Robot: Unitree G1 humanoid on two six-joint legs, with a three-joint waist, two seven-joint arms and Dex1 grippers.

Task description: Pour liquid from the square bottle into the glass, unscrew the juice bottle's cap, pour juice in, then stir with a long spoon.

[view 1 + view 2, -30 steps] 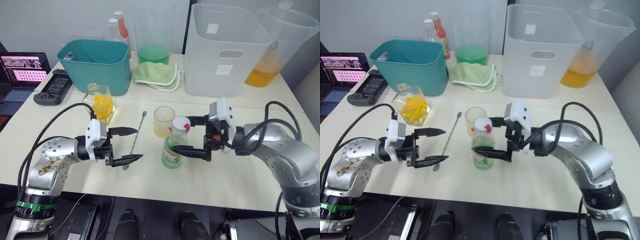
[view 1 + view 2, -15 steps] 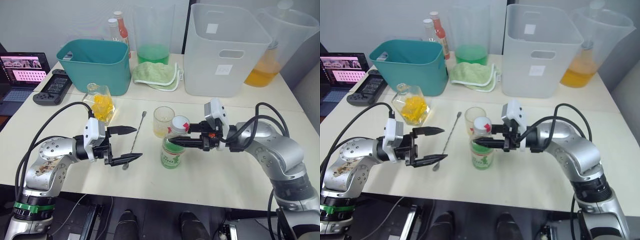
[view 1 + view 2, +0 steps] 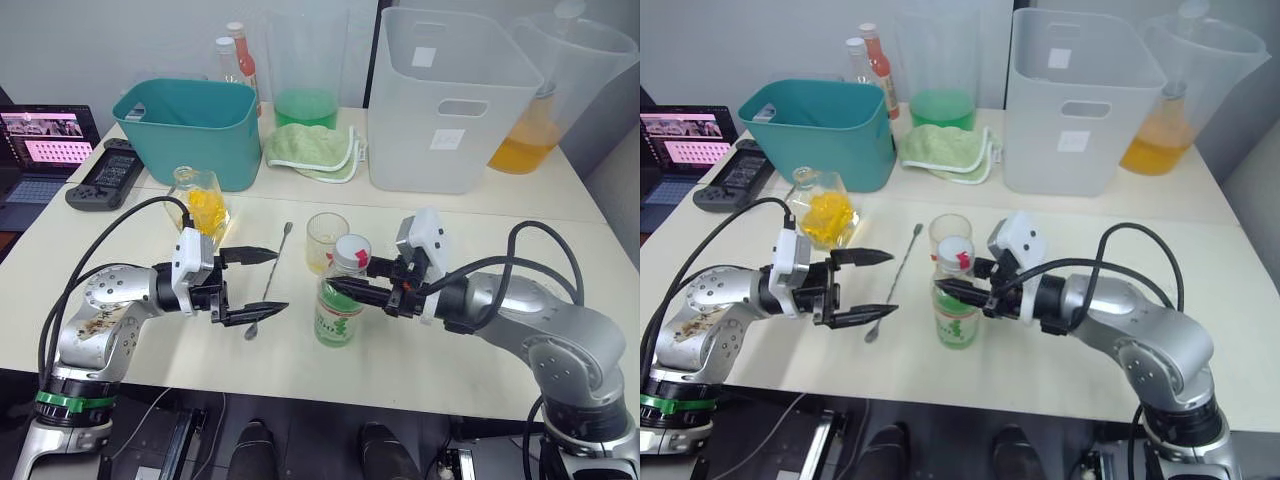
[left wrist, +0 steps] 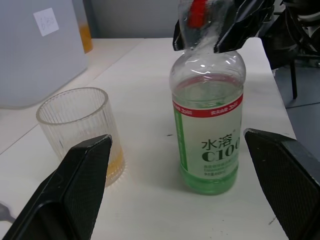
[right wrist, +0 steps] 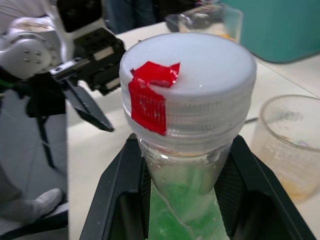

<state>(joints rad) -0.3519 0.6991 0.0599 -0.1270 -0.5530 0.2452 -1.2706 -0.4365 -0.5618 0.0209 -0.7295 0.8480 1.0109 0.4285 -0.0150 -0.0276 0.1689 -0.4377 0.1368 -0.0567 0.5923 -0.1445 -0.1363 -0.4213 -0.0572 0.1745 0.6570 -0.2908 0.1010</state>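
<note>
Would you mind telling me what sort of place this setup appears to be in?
Most likely a robot test bench in a lab or office, not a kitchen: an open laptop and black handheld controller lie on the pale table, beside a teal plastic bin.

On my screens I count one juice bottle (image 3: 337,312) with one white cap (image 5: 186,82), one glass (image 3: 327,242), one square bottle (image 3: 203,203) and one long spoon (image 3: 272,276) at the front of the table (image 3: 480,350). Two grippers work there: the left gripper (image 3: 258,285) and the right gripper (image 3: 352,289). Farther back I count two bins, one teal (image 3: 190,128) and one white (image 3: 452,100); two large clear pitchers, one with green liquid (image 3: 305,75) and one with orange (image 3: 550,95); two capped bottles (image 3: 236,55) behind the teal bin; and one folded green cloth (image 3: 312,150). On the left I see one laptop (image 3: 45,145) and one game controller (image 3: 108,175).
</note>
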